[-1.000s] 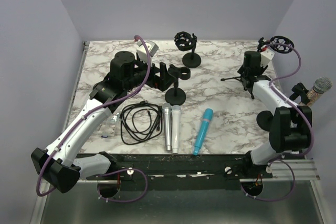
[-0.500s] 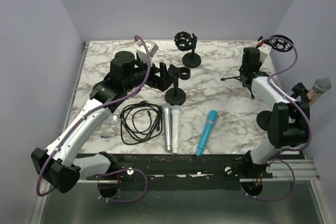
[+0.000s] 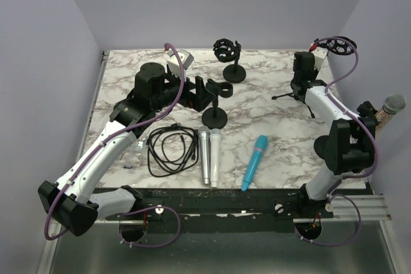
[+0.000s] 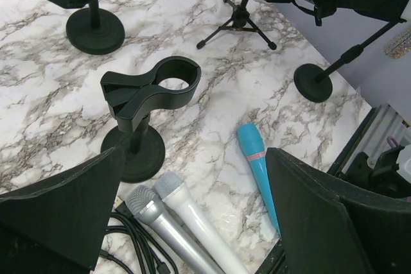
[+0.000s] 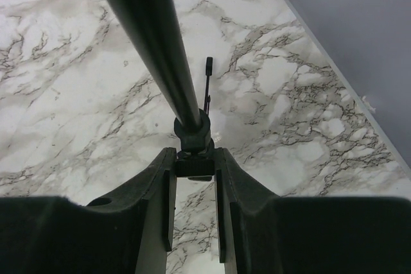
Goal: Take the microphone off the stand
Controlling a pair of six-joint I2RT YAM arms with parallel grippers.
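A microphone with a grey mesh head (image 3: pixel 393 103) sits in the clip of a round-based stand (image 3: pixel 323 147) at the table's right edge. That stand's base shows in the left wrist view (image 4: pixel 313 82). My right gripper (image 3: pixel 300 85) is far from it, at the back right, shut on the black knob (image 5: pixel 194 167) of a small tripod stand (image 3: pixel 289 97). My left gripper (image 3: pixel 204 92) is wide open and empty above an empty clip stand (image 4: pixel 151 88). A blue microphone (image 3: pixel 255 162) lies loose on the marble; it also shows in the left wrist view (image 4: pixel 259 172).
Two silver microphones (image 3: pixel 209 156) and a coiled black cable (image 3: pixel 170 149) lie near the front. A shock-mount stand (image 3: pixel 228 57) stands at the back centre, another shock mount (image 3: pixel 341 48) at the back right corner. The table's right edge runs close by the tripod.
My right gripper has moved toward the back of the table, still on the tripod stand, which shifted with it. The blue microphone slid slightly to the right. The left arm has not moved.
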